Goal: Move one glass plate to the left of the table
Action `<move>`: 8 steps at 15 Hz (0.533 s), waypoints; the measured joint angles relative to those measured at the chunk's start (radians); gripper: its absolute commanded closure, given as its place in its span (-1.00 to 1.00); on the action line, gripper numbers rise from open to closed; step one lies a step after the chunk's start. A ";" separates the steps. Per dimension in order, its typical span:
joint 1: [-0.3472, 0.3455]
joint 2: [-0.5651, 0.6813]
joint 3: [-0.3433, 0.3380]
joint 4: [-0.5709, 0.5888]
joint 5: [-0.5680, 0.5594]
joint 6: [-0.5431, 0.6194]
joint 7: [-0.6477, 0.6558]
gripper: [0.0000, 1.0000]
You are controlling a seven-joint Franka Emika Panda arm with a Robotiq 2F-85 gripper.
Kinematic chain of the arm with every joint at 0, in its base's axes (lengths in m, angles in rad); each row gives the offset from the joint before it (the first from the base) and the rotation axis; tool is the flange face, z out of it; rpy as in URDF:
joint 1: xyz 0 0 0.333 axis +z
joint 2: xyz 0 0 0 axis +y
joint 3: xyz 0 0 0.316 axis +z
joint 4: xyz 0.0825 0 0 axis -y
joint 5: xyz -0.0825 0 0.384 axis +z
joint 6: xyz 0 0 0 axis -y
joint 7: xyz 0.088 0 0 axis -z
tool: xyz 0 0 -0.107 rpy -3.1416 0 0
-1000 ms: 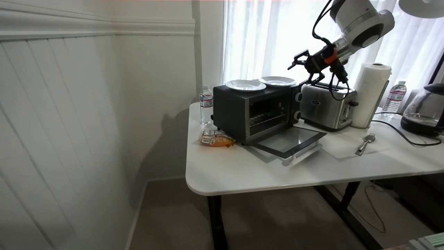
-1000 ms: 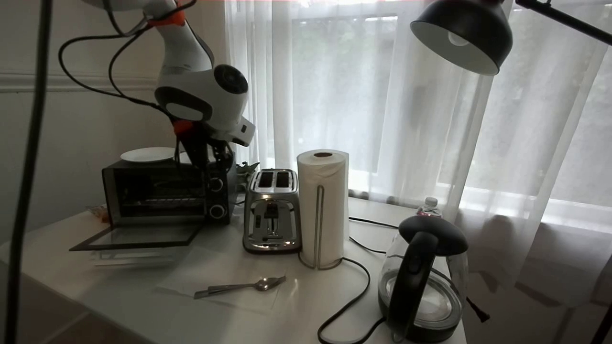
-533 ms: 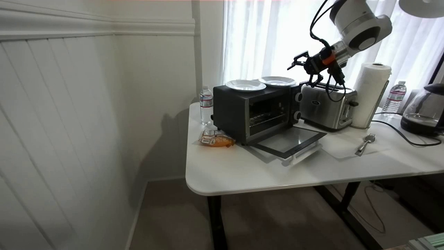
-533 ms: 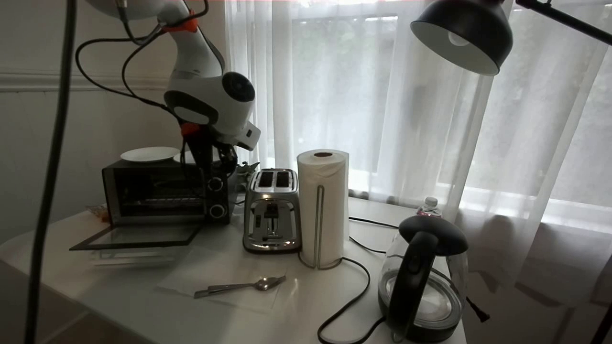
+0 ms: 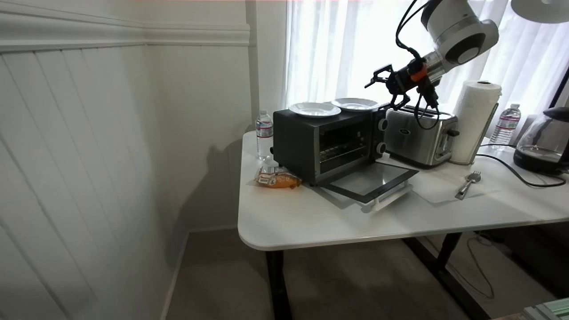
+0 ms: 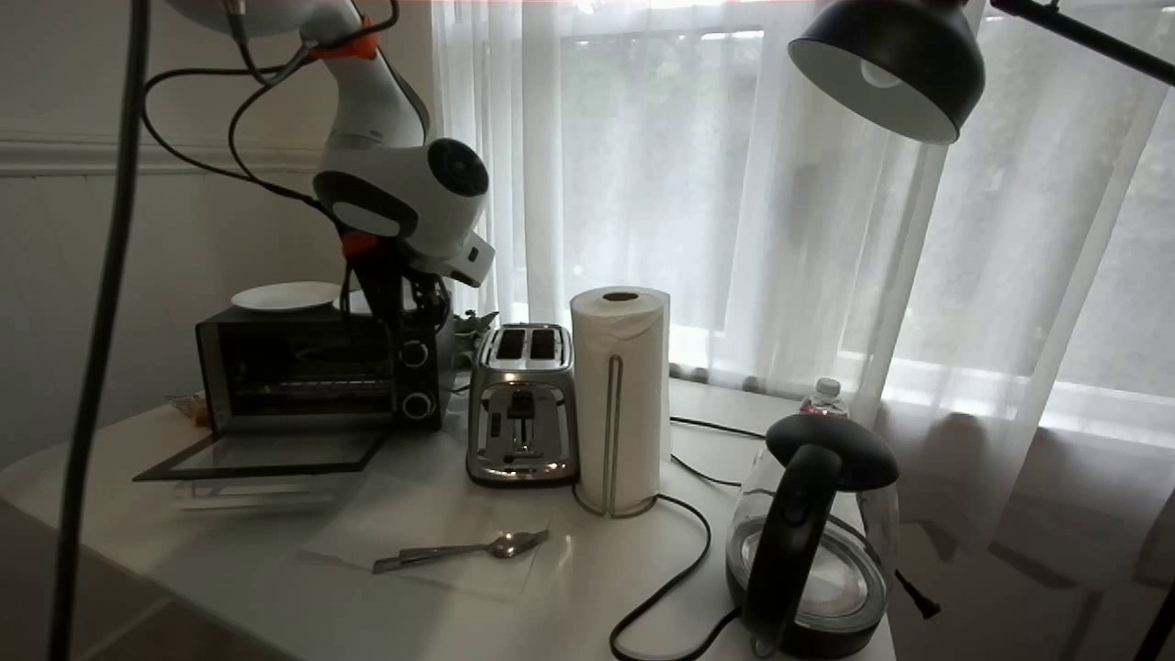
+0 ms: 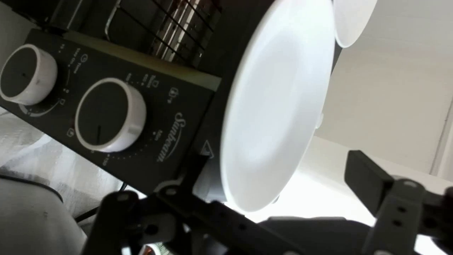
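Observation:
Two pale round plates lie flat on top of the black toaster oven. In an exterior view, the plate closer to my gripper [image 5: 355, 104] is right of the other plate [image 5: 314, 109]. Both also show in an exterior view, the left one [image 6: 286, 296] whole, the closer one [image 6: 363, 303] partly hidden by my gripper. My gripper [image 5: 375, 97] is open and empty, tilted, just right of the closer plate's rim. In the wrist view the closer plate [image 7: 276, 102] reaches between the spread fingers [image 7: 279, 171]; no contact shows. The white table [image 5: 311, 222] carries everything.
The toaster oven [image 5: 295, 142] has its glass door [image 5: 369, 180] folded down. A steel toaster [image 5: 409, 138] and paper towel roll [image 5: 475, 120] stand right of it. A water bottle [image 5: 265, 135] and orange snack bag [image 5: 279, 178] are on its left. A kettle [image 6: 817, 542] and cutlery [image 6: 468, 551] lie farther off.
My gripper has shifted slightly left toward the plates in an exterior view, still open. The arm moved slightly right, then slightly back in an exterior view. The plates have not moved.

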 measured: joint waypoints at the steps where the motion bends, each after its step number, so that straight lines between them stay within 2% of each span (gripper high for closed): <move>1: 0.001 0.000 0.001 0.004 0.000 -0.004 0.002 -0.98; 4: 0.005 0.000 0.004 0.007 -0.009 -0.004 0.011 -0.85; 7: 0.004 0.002 0.003 0.007 -0.010 -0.004 0.032 -0.83; 8: 0.003 0.004 0.002 0.007 -0.009 -0.005 0.044 -0.75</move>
